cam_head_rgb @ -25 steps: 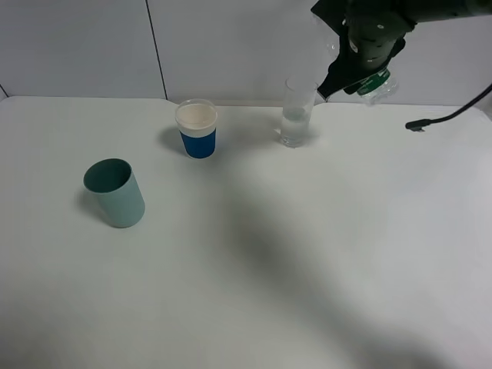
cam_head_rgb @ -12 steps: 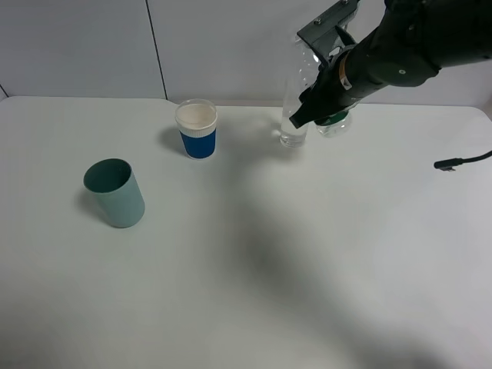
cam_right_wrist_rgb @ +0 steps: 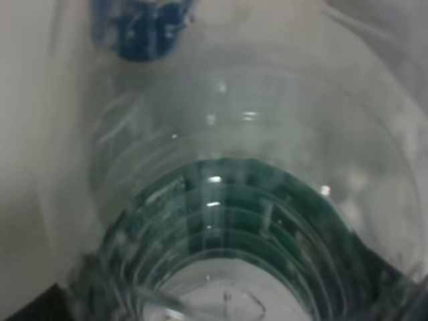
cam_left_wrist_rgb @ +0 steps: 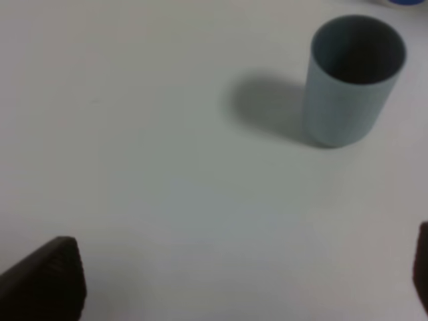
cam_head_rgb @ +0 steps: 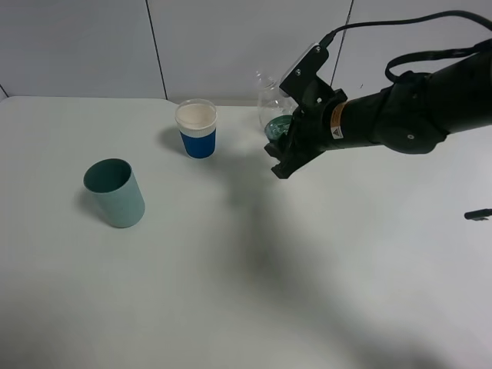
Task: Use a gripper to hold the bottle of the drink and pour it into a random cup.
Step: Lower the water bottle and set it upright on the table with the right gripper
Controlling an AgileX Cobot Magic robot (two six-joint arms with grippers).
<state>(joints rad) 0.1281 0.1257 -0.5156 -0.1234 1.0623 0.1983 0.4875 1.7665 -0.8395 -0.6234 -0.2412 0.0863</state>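
My right gripper reaches in from the right and is shut on the bottle of the drink. The bottle is clear with a dark green label and stands roughly upright, neck up, just above the table at the back. In the right wrist view the bottle fills the frame, its green label nearest the camera. The clear cup is hidden behind the bottle and the arm. My left gripper is open and empty; only its black fingertips show at the frame's edges, and it is out of the high view.
A blue-and-white paper cup stands left of the bottle and shows blurred in the right wrist view. A teal plastic cup stands at the left of the white table. A black cable end lies at the right edge.
The right arm has come down and to the left with the bottle, from high beside the clear cup to low over the table. It now covers the clear cup.
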